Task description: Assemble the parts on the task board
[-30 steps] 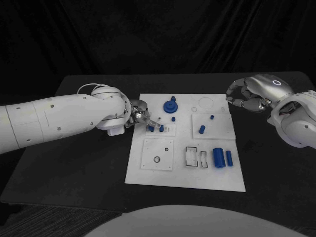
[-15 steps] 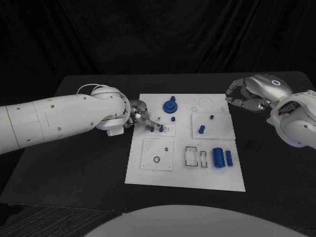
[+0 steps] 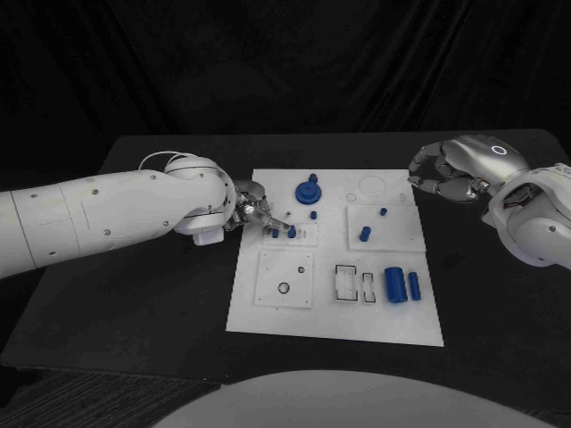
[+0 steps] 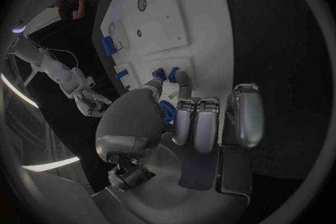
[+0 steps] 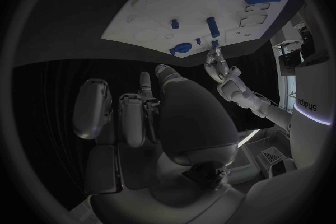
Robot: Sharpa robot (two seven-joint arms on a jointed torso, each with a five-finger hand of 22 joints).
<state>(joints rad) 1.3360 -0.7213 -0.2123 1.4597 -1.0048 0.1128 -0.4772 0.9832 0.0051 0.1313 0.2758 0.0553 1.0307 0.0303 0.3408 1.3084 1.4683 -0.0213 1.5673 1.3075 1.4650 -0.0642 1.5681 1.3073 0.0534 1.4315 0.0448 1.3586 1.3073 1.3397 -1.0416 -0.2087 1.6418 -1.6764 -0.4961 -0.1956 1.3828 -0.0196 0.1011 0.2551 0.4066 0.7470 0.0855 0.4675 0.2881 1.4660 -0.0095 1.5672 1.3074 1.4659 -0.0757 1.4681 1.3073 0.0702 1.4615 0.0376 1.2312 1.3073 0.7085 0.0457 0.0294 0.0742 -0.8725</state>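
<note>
L hand [image 3: 248, 203] sits at the board's [image 3: 273, 312] left edge, fingertips down by two small blue pegs [image 3: 282, 233] in the upper-left plate. Wrist view: thumb and a finger [image 4: 182, 79] are at the two blue pegs; the blue gear on the board is half hidden behind the thumb. Other fingers are curled in toward the palm. R hand [image 3: 446, 176] hovers off the board's upper-right corner, fingers curled in, nothing seen in them. Blue gear [image 3: 309, 191], pegs and two cylinders [image 3: 402, 284] stay on the board.
</note>
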